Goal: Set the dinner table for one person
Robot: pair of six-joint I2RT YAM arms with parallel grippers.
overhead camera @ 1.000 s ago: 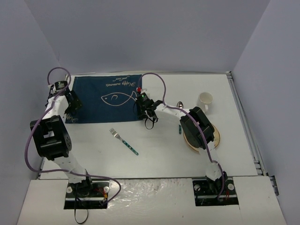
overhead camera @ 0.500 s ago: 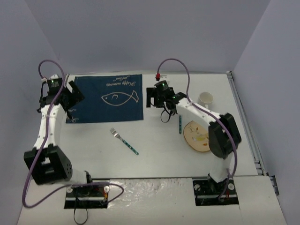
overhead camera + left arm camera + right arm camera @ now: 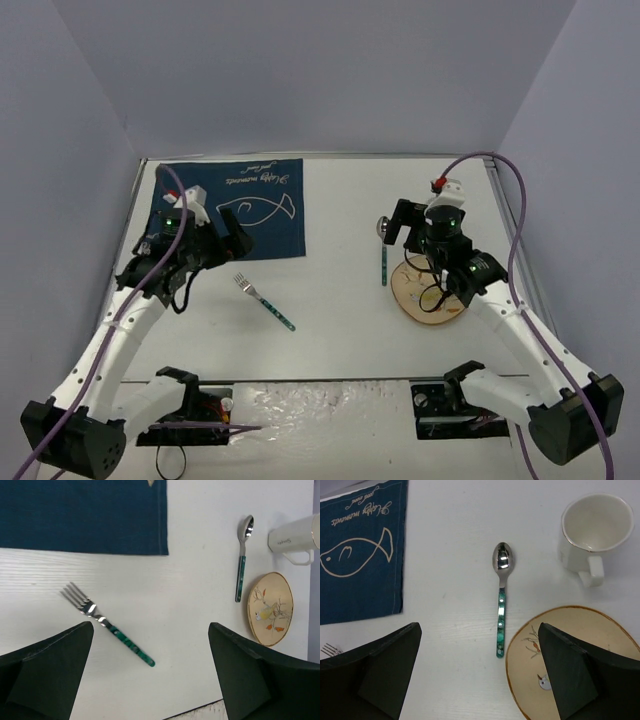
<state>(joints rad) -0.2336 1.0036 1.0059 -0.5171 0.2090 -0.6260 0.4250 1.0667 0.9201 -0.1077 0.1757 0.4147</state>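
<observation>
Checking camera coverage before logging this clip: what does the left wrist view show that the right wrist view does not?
Only the left wrist view: the whole fork, from tines to green handle, and the full outline of the plate. Only the right wrist view: the fish drawing and lettering on the blue mat, and the empty inside of the cup; of the fork it catches just the tine tips at its edge. Both: the spoon, the cup, at least part of the plate, the mat and the white dinner table.
</observation>
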